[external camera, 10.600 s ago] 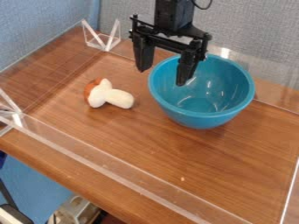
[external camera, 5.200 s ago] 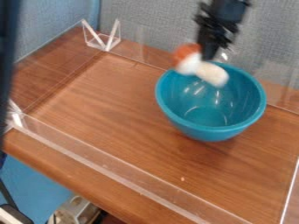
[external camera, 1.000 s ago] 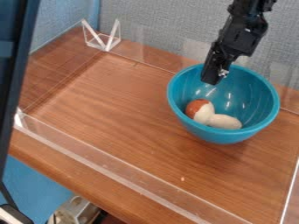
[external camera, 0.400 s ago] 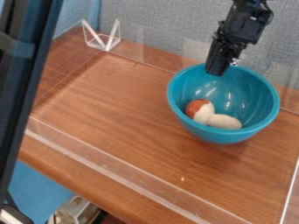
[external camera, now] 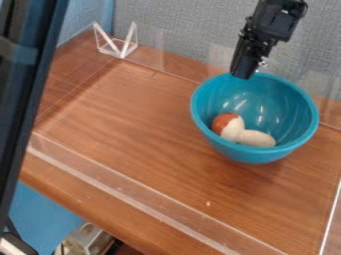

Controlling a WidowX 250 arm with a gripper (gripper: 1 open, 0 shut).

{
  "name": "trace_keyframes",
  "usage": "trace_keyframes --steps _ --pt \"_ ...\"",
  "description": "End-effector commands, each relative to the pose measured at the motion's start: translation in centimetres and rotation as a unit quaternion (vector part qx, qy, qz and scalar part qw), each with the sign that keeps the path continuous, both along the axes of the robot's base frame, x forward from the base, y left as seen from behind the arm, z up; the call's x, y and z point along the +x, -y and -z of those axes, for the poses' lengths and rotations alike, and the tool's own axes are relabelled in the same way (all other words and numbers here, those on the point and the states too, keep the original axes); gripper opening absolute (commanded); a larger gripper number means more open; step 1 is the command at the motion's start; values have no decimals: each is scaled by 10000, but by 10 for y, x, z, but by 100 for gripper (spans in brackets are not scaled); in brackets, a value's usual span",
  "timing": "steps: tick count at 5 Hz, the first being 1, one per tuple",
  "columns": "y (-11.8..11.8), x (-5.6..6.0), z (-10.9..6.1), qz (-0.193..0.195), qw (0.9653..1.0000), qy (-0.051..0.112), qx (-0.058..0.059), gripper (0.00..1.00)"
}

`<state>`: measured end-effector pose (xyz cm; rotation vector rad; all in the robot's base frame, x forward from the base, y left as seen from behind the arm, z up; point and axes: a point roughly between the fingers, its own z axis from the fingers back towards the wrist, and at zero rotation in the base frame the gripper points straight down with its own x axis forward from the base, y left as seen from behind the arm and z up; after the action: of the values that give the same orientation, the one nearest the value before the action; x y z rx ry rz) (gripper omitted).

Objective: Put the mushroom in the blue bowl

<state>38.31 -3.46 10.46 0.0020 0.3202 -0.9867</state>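
Observation:
The mushroom (external camera: 242,132) lies on its side inside the blue bowl (external camera: 296,107), its orange-red cap to the left and its cream stem to the right. The bowl sits at the right of the wooden table. My gripper (external camera: 244,72) hangs above the bowl's far rim, black fingers pressed together and shut on nothing. It is clear of the mushroom.
A low clear acrylic wall (external camera: 160,169) fences the wooden table top (external camera: 120,110). A small clear stand (external camera: 118,42) sits at the back left corner. A dark blurred bar (external camera: 27,110) crosses the left of the view, close to the camera.
The gripper has lifted slightly from the bowl's far rim. Bowl and mushroom have stayed in place. The dark bar at the left has widened.

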Motion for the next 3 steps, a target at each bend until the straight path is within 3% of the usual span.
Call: trace_keyframes --steps 1,2,3 --pt "-11 4 -20 -295 9989 349 -70 0" --pt "-17 3 -15 -514 9981 323 -86 0" --pt "-13 5 -18 -399 9987 297 -108 0"
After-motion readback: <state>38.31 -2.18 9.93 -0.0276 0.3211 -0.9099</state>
